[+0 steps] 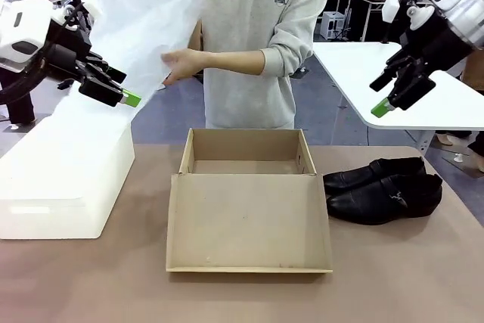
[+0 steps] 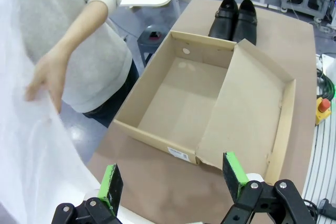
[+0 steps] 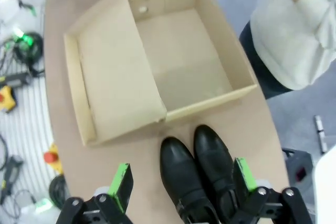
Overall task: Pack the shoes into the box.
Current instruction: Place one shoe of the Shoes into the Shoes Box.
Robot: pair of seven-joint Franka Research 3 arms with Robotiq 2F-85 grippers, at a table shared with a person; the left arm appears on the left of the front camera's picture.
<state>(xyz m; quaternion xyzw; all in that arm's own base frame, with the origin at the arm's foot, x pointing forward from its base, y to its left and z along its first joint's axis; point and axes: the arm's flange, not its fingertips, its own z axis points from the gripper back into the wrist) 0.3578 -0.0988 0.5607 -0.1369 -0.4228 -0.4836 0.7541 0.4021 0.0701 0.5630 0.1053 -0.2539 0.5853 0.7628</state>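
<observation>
The brown tabletop (image 1: 91, 277) is seen with the box (image 1: 242, 145) at its centre, lid laid open toward 6 o'clock, tray bare, long axis set 9 to 3. A white sheet (image 1: 144, 13) (tissue, it seems) is held up by a person's hand (image 1: 181, 66) at 11 o'clock. The shoes (image 1: 382, 191) are laid side by side at 3 o'clock, just beside the box, toes pointed to 9, long axes matched to the tray's. The left tool (image 2: 172, 178) and right tool (image 3: 182, 178) are held wide and empty. Packing is judged not yet begun; a descent by the right tool, closed across a shoe's narrow width, is called for.
</observation>
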